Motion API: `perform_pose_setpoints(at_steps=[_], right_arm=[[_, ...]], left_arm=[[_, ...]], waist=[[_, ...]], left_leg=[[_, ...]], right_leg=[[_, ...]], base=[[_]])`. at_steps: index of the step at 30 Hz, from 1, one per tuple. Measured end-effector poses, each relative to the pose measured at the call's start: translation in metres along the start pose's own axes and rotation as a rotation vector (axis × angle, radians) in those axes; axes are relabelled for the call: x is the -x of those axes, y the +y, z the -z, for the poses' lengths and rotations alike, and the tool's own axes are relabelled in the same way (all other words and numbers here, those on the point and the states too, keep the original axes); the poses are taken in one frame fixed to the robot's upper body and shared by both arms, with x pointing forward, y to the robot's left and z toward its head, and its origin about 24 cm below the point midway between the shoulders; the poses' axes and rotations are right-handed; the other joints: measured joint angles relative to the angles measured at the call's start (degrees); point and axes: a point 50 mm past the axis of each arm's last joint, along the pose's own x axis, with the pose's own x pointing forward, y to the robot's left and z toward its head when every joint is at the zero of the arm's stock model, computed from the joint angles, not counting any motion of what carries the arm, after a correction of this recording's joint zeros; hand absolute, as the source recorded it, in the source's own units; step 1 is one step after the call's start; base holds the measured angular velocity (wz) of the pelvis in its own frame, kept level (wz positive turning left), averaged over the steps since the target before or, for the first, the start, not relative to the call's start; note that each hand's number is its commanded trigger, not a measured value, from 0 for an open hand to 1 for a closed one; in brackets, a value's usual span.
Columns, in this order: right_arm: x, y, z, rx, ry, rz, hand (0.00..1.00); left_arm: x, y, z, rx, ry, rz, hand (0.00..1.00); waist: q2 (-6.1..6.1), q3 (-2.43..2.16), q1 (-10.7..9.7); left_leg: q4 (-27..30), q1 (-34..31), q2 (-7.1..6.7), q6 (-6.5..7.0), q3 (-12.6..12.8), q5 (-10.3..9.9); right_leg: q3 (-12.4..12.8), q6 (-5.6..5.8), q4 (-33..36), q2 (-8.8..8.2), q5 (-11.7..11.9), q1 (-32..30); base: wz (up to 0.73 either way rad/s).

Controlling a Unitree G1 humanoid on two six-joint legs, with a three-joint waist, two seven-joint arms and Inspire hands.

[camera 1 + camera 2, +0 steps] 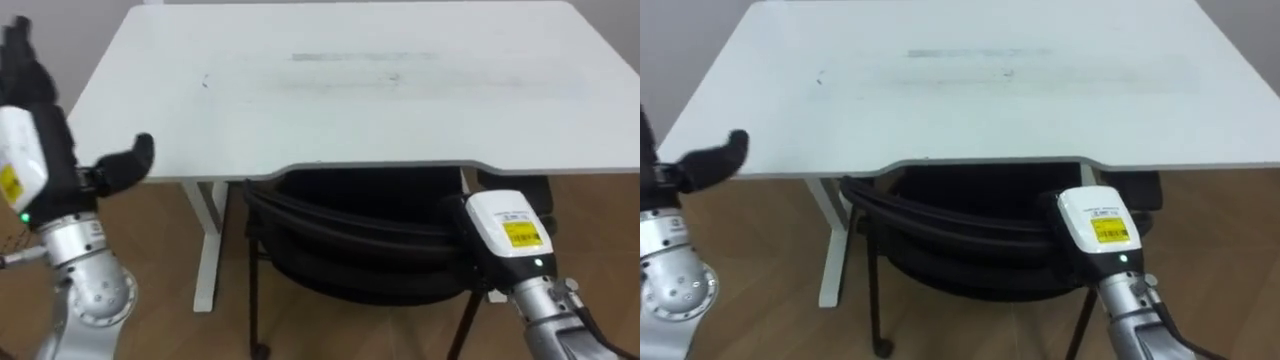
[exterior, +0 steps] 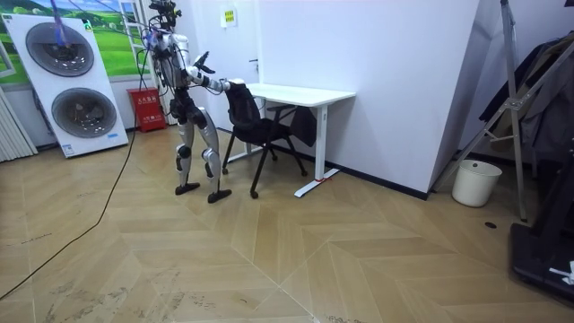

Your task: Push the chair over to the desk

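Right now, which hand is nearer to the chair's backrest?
Right. The right hand is at the right end of the black chair backrest; the left hand is held up off to the left, beside the white desk, clear of it.

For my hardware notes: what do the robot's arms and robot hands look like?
The left robot hand has black fingers and a white back cover with a yellow label; the right robot hand shows the same cover and label. A small green light glows below each. The wrists are silver metal, rounded.
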Motion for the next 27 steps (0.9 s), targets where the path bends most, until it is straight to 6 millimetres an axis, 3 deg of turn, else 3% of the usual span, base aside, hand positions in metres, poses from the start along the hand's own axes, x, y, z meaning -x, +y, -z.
perform_pose_setpoints(at_steps=[6, 9, 17, 18, 22, 27], right_arm=[[0.021, -0.005, 0.017, -0.003, 0.055, 0.03, 0.0], [0.034, -0.006, 0.024, -0.006, 0.086, 0.057, 0.0], [0.057, 0.0, 0.031, -0.055, 0.189, 0.136, 0.0], [0.057, 0.0, 0.031, -0.058, 0.19, 0.138, 0.0], [0.07, 0.014, 0.032, -0.092, 0.251, 0.135, 0.0], [0.077, 0.024, 0.037, -0.111, 0.3, 0.127, 0.0]], left_arm=[[-0.005, 0.036, 0.02, 0.045, 0.116, -0.238, 0.0], [0.01, 0.049, 0.036, 0.07, 0.233, -0.298, 0.0], [0.055, 0.052, 0.082, 0.088, 0.586, -0.335, 0.0], [0.059, 0.053, 0.084, 0.085, 0.608, -0.337, 0.0], [0.075, 0.05, 0.097, 0.086, 0.727, -0.334, 0.0], [0.098, 0.048, 0.113, 0.039, 0.861, -0.318, 0.0]], waist=[[0.49, 0.03, 0.22], [0.94, -0.1, 0.24], [1.27, -0.13, 1.71], [1.22, -0.21, 1.78], [0.23, -1.49, 3.92], [0.22, -1.58, 4.99]], left_leg=[[-0.29, -0.01, -0.42, 0.39, 0.22, -0.25], [-0.69, 0.35, -0.45, 0.4, 0.24, -0.26], [-0.78, 0.3, -0.42, 0.75, 0.45, -0.74], [-0.78, 0.31, -0.42, 0.76, 0.45, -0.77], [-0.76, 0.49, 0.13, 0.61, 0.46, -0.99], [-0.46, 2.27, 0.14, 0.96, 0.37, -2.15]], right_leg=[[0.09, 0.86, -0.31, -0.44, -0.72, 0.18], [-0.02, 0.8, -0.38, -0.51, -1.05, 0.38], [-0.34, 1.39, -1.28, -0.56, -1.49, 0.65], [-0.35, 1.33, -1.31, -0.56, -1.45, 0.71], [-0.63, 0.67, -2.46, -0.12, -0.71, 1.65], [-0.81, 1.2, -4.42, -0.26, -0.54, 4.64]], base=[[0.02], [0.01], [0.0], [0.0], [0.02], [0.02]])
